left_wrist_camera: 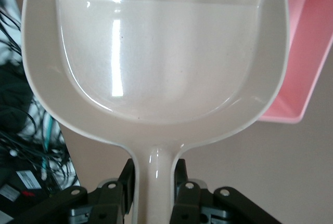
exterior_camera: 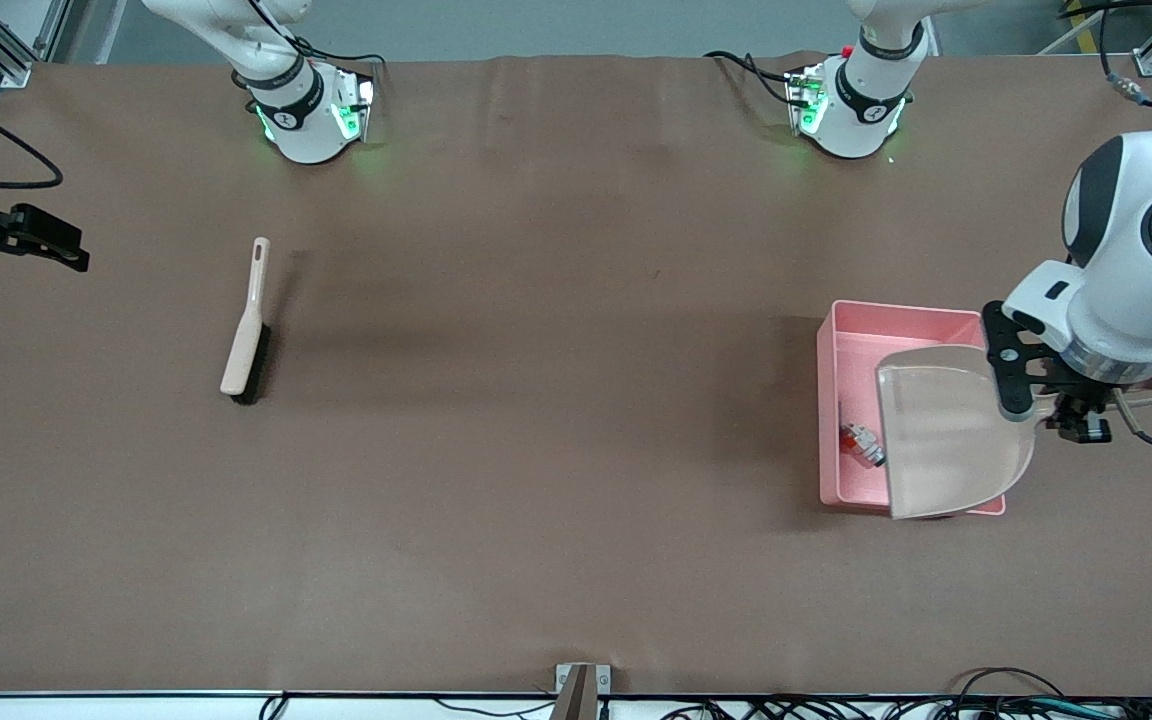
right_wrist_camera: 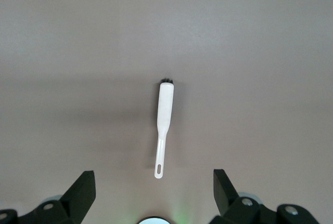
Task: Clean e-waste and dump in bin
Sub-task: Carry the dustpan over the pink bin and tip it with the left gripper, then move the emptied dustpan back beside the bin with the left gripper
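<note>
Worktop (exterior_camera: 556,480): brown sheet, both arm bases along its farther edge.
Bin (exterior_camera: 896,322): pink low-walled tub resting on the worktop toward the left arm's end. This is the landmark for the entries below. In the left wrist view one pink wall (left_wrist_camera: 307,52) shows beside the dustpan.
Dustpan (exterior_camera: 946,440): beige, held up over the bin, covering the part of it toward the left arm's end; its mouth points toward the right arm's end. The scoop (left_wrist_camera: 156,52) looks bare inside in the left wrist view. Whether its lip touches the bin cannot be told.
Left claw (exterior_camera: 1086,405): over the bin's edge toward the left arm's end, closed on the dustpan handle; in the left wrist view the fingers (left_wrist_camera: 125,180) sit tight against both sides of the handle.
Right claw (exterior_camera: 21,235): up in the air at the right arm's end of the worktop, well apart from the bin; the arm waits. In the right wrist view its fingers (right_wrist_camera: 80,193) stand wide apart, gripping nothing.
Brush (exterior_camera: 246,325): pale handle, black bristles, lying flat on the worktop, well apart from the bin toward the right arm's end. The right wrist view shows it (right_wrist_camera: 163,125) lying lengthwise, hang-hole end toward the camera.
E-waste (exterior_camera: 862,443): small grey and orange piece lying inside the bin, on its floor, just beside the dustpan's mouth, in the half nearer the front camera.
</note>
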Tool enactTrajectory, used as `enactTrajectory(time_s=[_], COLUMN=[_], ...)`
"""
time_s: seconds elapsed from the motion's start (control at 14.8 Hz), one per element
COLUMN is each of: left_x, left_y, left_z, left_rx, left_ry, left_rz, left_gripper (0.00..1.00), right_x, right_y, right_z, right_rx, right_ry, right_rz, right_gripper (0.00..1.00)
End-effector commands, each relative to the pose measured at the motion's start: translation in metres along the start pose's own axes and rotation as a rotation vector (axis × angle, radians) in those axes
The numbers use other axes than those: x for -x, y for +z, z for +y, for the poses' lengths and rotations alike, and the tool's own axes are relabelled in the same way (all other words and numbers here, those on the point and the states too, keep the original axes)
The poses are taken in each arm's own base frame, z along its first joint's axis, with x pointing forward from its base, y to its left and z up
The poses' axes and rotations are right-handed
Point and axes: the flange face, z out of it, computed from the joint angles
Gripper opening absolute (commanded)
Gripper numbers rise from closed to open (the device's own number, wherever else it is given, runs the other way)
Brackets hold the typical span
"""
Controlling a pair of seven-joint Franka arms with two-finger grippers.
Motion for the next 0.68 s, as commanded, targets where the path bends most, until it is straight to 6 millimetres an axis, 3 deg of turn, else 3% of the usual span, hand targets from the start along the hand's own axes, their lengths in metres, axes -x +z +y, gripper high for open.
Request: enactTrajectory(time_s=[0.0, 0.14, 0.34, 0.61], left_x=[-0.035, -0.059, -0.106, -0.171], left_y=[-0.021, -0.025, -0.032, -0.018], left_z=[0.0, 0.0, 0.009, 0.026], left_rx=[-0.007, -0.011, 0.016, 0.05], left_ry=[-0.069, -0.149, -0.202, -0.264], left_rz=[0.106, 0.228, 0.269, 0.297], left_gripper=[0.0, 0.0, 0.0, 0.0], right_x=[0.01, 0.009, 0.009, 0.009], right_y=[-0.002, -0.001, -0.001, -0.001], right_z=[0.006, 0.015, 0.019, 0.016], right_rx=[0.022, 0.019, 0.012, 0.009], right_ry=[0.026, 0.043, 0.048, 0.043], right_rz=[0.006, 0.01, 0.013, 0.01], right_gripper=[1.0, 1.0, 1.0, 1.0])
